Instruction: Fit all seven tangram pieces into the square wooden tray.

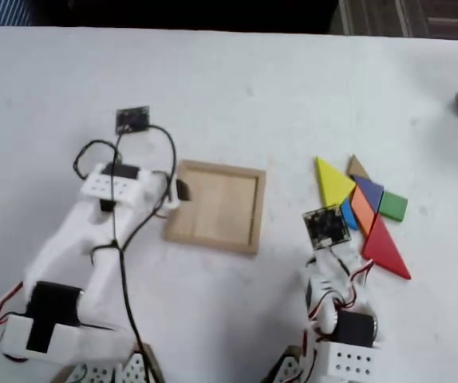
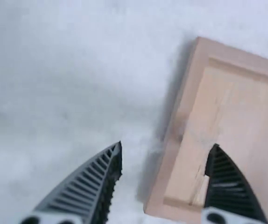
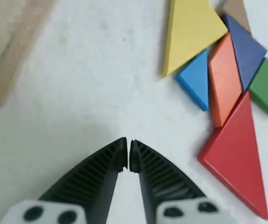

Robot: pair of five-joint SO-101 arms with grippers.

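The tray is being straddled at one rim by the spread left tool. The pieces are lying clustered on the table, outside the tray. The right tool, pressed together, is being held beside them; spreading it before descent is being advised.

White arms, black cables, ribbed black claws.
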